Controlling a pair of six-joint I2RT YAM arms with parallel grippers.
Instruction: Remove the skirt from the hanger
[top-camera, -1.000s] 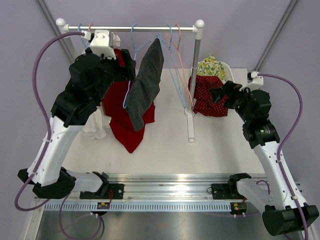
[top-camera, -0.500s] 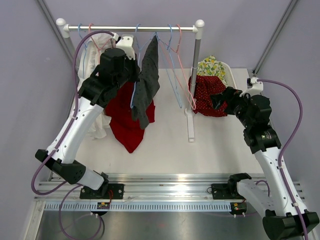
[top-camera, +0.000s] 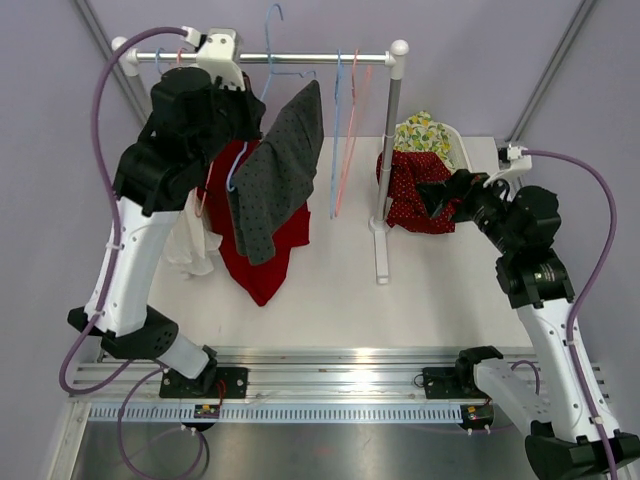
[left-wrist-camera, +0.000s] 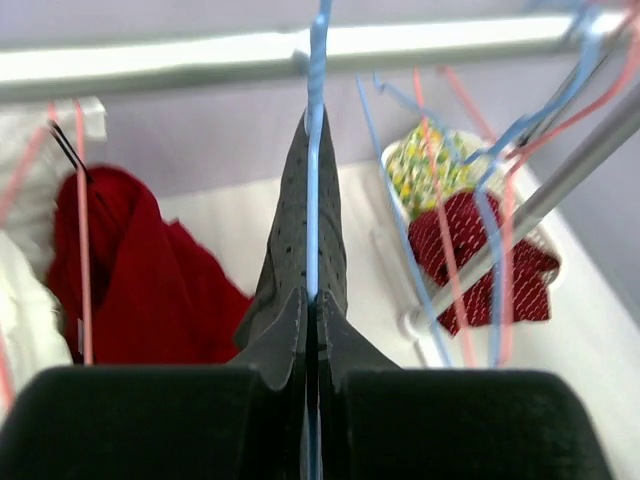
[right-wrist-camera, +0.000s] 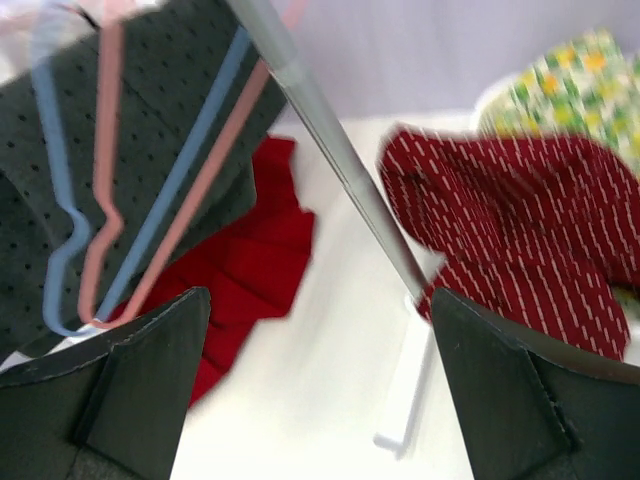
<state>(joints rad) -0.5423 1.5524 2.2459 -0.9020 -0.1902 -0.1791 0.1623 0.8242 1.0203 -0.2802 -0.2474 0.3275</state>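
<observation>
1. Left gripper (left-wrist-camera: 311, 300): jaws fully closed, pinching the wire of the blue hanger (left-wrist-camera: 316, 150), which runs straight up from between the fingers.
2. Skirt (left-wrist-camera: 300, 230): dark grey with dots, draped on that hanger directly beyond the fingertips. In the top view it hangs beside the left wrist and the gripper's own body conceals the fingers.
3. Hanger hook: cut off by the upper edge of the left wrist view. The top view shows it rising above the rail (top-camera: 300, 58); contact with the rail cannot be determined.
4. Right gripper (right-wrist-camera: 318, 300): jaws spread wide, holding nothing. The rack post (right-wrist-camera: 330, 170) crosses ahead of it, between the two fingers.
5. Beyond the right gripper, to its right: one dashed red cloth (right-wrist-camera: 520, 230) and one floral cloth (right-wrist-camera: 560, 80), the latter cut off by the frame edge.
6. Counts: one skirt; one red garment (top-camera: 255, 250) behind it; one white garment (top-camera: 190, 245), partly hidden by the left arm.
7. Bare hangers (top-camera: 337, 140), right of the skirt: blue and pink wires, blurred. At least two; exact number indeterminable.
</observation>
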